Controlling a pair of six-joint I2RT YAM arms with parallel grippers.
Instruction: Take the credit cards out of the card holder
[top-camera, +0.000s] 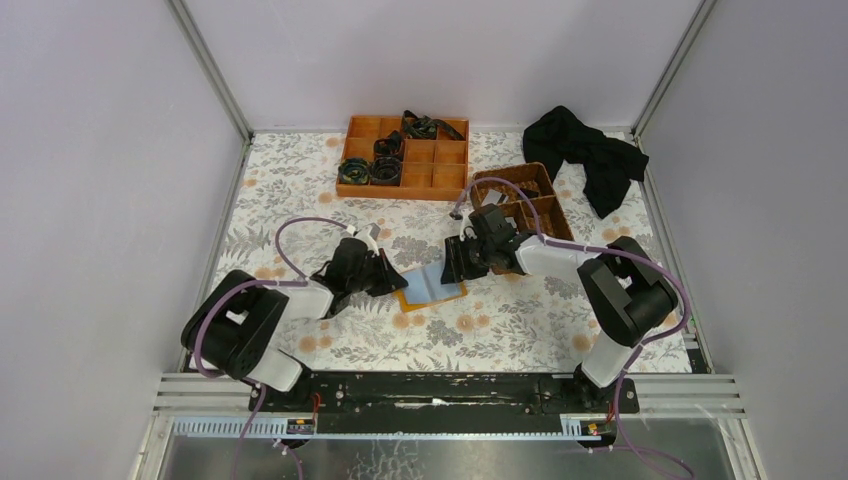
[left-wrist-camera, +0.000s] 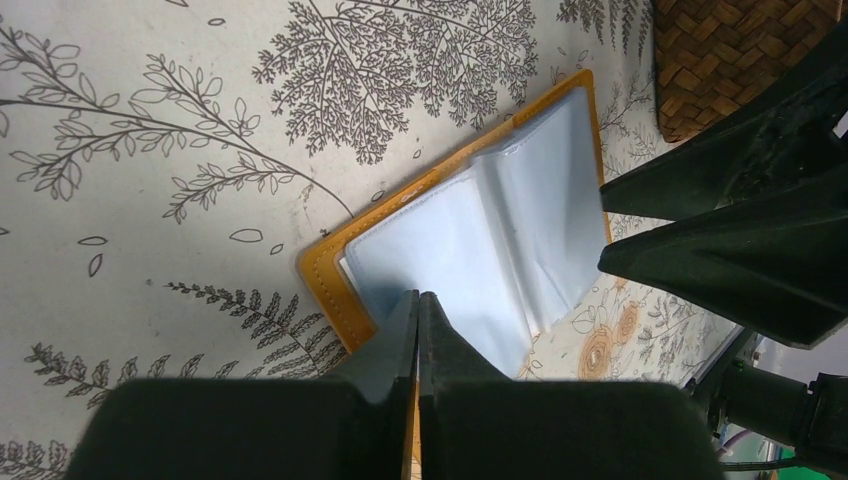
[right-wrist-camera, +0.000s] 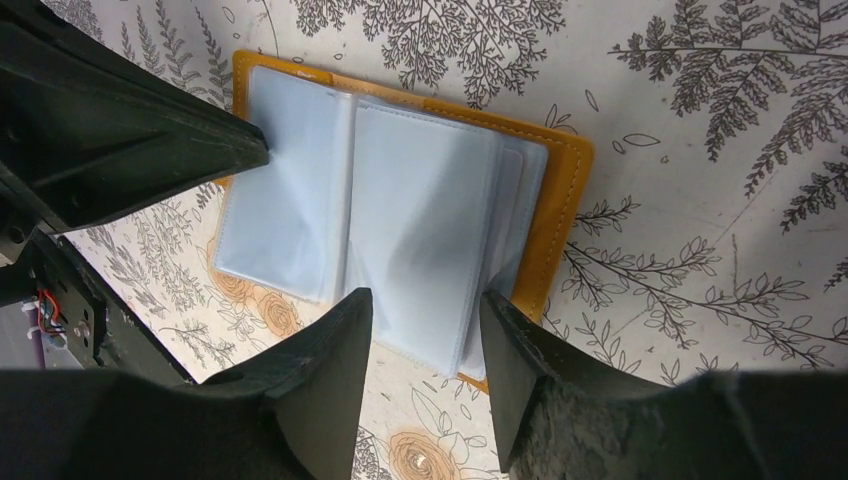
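Your arms reach low, meeting at the card holder (top-camera: 432, 287), mid-frame.
Left claw (left-wrist-camera: 418, 300) pinched closed at its edge; right claw (right-wrist-camera: 420, 315) spread, straddling the sleeves (right-wrist-camera: 400, 200).

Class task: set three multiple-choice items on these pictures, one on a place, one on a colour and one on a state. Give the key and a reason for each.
1. Where is the card holder in relation to the table?
A. Lifted clear of it
B. Lying on it between the left gripper and the right gripper
C. Hanging off its edge

2. What colour is the card holder's rim?
A. Orange
B. Green
C. Black

3. How does the right gripper stand?
A. Shut on a card
B. Open, one finger on each side of the pale sleeves
C. Out of view

Key:
1 B: the top view shows it on the floral surface with an arm at each side.
2 A: both wrist views show an orange border around the pale inside.
3 B: the right wrist view shows its fingers apart, with the sleeves between them.
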